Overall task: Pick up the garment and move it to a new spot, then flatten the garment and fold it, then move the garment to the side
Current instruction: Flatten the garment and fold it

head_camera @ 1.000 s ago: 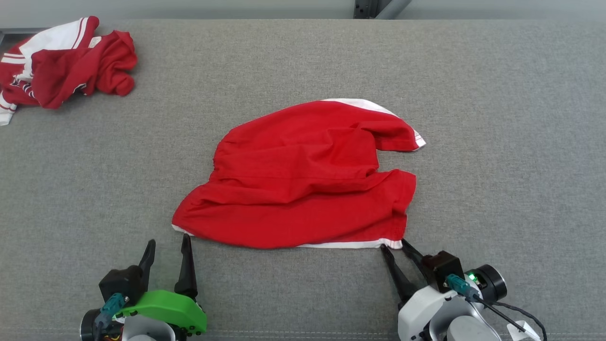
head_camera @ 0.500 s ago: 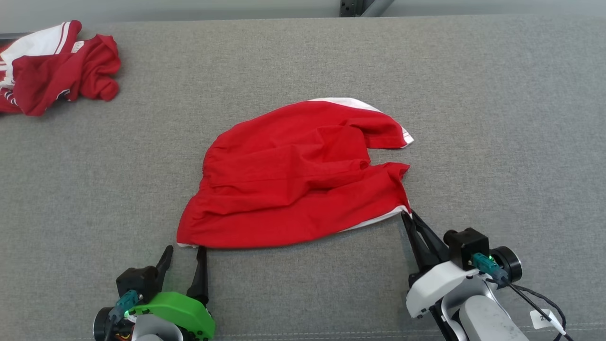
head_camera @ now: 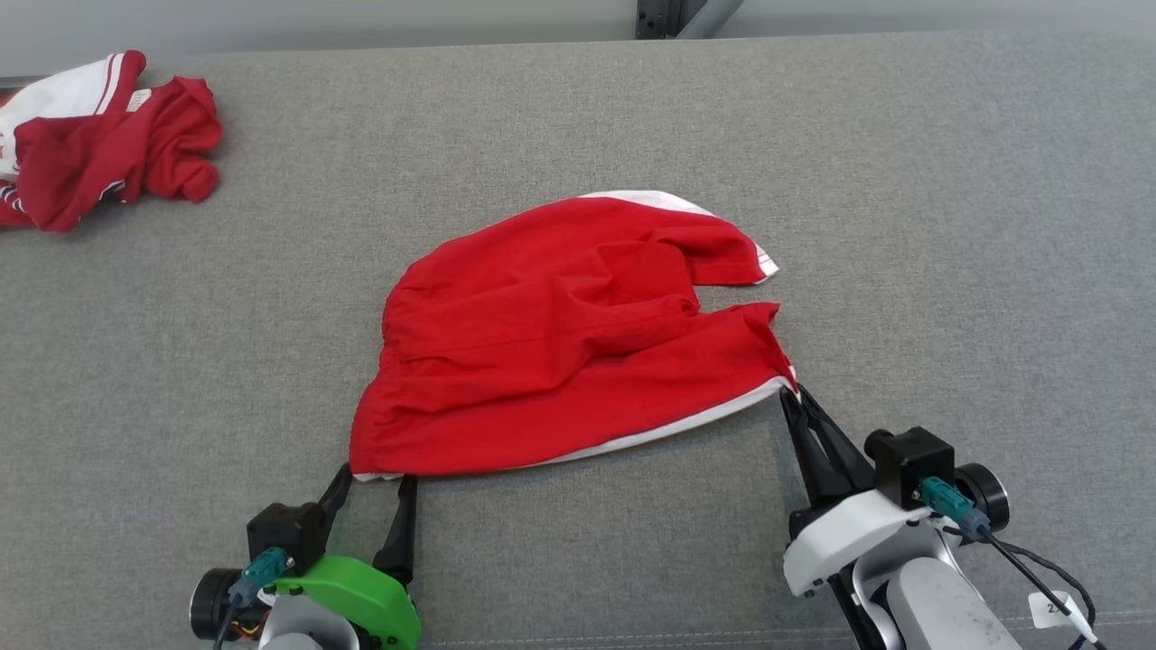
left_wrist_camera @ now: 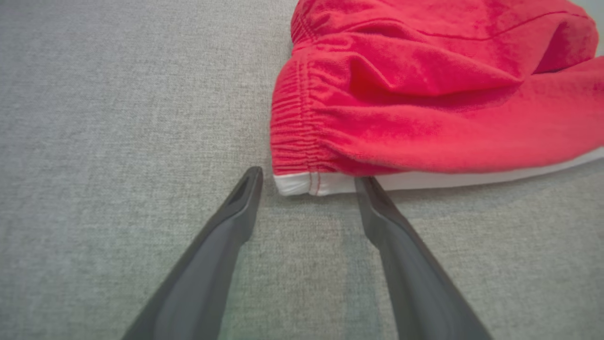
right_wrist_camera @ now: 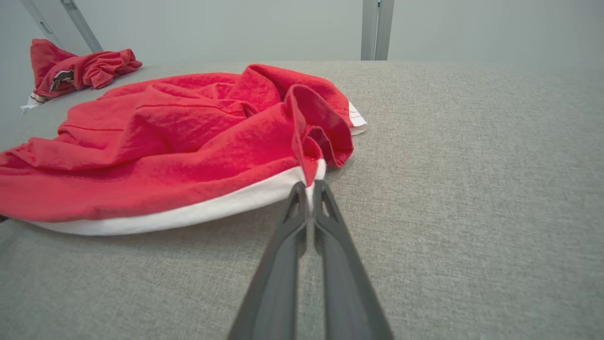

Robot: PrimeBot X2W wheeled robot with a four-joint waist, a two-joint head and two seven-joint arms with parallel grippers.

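Crumpled red and white clothes lie at the far left corner of the grey surface. The left claw has its fingers apart at the near left, white-edged corner of the red garment, which lies rumpled mid-surface. The right claw is clamped on its right hem corner
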